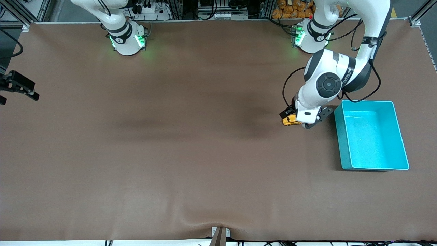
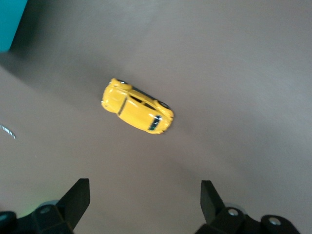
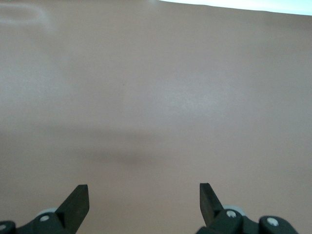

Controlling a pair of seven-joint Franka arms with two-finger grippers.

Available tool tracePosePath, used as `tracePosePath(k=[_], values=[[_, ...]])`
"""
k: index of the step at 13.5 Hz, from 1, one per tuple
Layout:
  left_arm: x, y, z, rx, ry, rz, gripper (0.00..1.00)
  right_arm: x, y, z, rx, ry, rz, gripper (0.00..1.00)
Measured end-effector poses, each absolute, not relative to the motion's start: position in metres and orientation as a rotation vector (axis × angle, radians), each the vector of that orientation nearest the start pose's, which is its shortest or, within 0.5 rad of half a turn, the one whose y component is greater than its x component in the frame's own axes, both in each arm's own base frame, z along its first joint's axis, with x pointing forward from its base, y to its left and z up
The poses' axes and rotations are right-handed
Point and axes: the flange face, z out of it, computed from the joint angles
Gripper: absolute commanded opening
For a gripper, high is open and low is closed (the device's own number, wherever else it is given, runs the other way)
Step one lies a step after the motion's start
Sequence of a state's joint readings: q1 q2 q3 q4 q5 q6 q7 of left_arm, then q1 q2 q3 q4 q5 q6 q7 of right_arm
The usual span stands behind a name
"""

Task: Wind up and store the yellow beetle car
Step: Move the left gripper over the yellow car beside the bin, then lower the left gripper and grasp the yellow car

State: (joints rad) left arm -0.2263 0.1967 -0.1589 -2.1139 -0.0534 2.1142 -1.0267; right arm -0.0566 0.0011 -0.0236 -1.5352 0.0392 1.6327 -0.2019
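as it gapes, left gripper [image 2: 144, 204] overhangs yellow beetle car [image 2: 137, 106]

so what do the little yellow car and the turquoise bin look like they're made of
Yellow beetle car: glossy painted shell with dark windows, likely die-cast metal or hard plastic; the shine alone cannot settle which. Turquoise bin: thin, smooth single-colour walls with rounded corners, apparently moulded plastic with a satin finish.
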Motion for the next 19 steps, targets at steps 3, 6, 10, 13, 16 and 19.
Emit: tracePosePath(k=[3,6,10,13,16,19], values=[[0.497,-0.188,0.277,-2.811,-1.285,0.238,1.0,0.559,-0.04,0.644,-3.106,-0.19,-0.155,1.0],[0.482,-0.181,0.25,-2.682,-1.617,0.155,1.0,0.559,-0.04,0.64,-3.106,-0.189,-0.149,1.0],[0.495,-0.155,0.242,-2.466,-2.028,0.079,1.0,0.559,-0.04,0.639,-3.106,-0.188,-0.147,1.0],[0.501,-0.138,0.238,-2.354,-2.167,0.074,1.0,0.559,-0.04,0.638,-3.106,-0.188,-0.146,1.0],[0.497,-0.144,0.22,-2.306,-2.191,0.104,1.0,0.559,-0.04,0.638,-3.106,-0.188,-0.149,1.0],[0.495,-0.147,0.21,-2.299,-2.192,0.112,1.0,0.56,-0.04,0.637,-3.106,-0.188,-0.148,1.0]])
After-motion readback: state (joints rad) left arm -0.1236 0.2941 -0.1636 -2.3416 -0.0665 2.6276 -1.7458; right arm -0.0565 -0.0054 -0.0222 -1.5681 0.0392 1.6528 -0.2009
